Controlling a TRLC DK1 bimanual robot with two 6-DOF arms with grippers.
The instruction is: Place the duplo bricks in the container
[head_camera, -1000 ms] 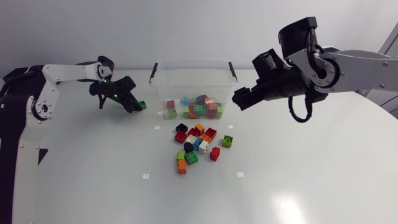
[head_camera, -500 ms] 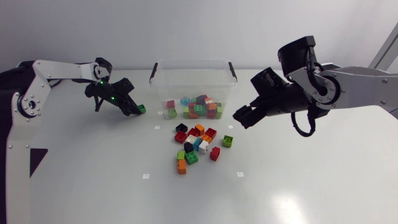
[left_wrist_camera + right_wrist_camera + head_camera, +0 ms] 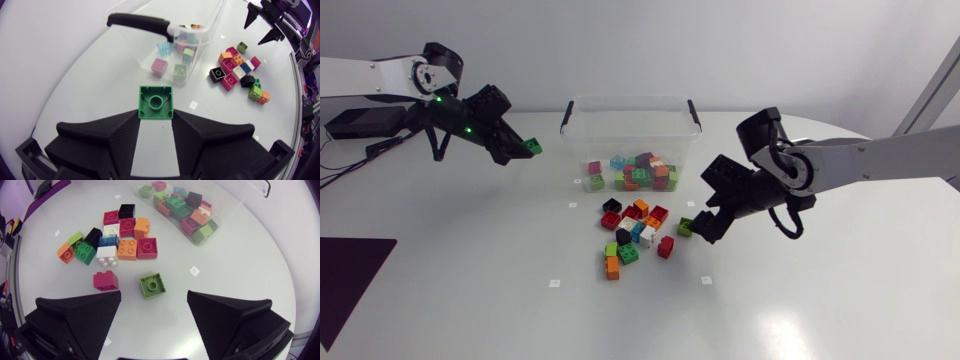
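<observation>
L gripper [image 3: 520,150]: clamped on green brick [image 3: 533,146], just left of container [image 3: 582,135]. Container: clear tub w/ black handles [image 3: 692,108]; mixed bricks [image 3: 638,173] on its floor. Loose bricks [image 3: 633,233]: cluster on table in front of container, assorted colours. R gripper [image 3: 154,299]: fingers wide apart, nothing held, in front of container's right end; lime brick [image 3: 152,285] on table betw. fingers, untouched.

The left pincer [image 3: 156,120] has raised its green brick [image 3: 156,102]; the right pincer [image 3: 154,295] dropped toward the lime brick [image 3: 152,285].
</observation>
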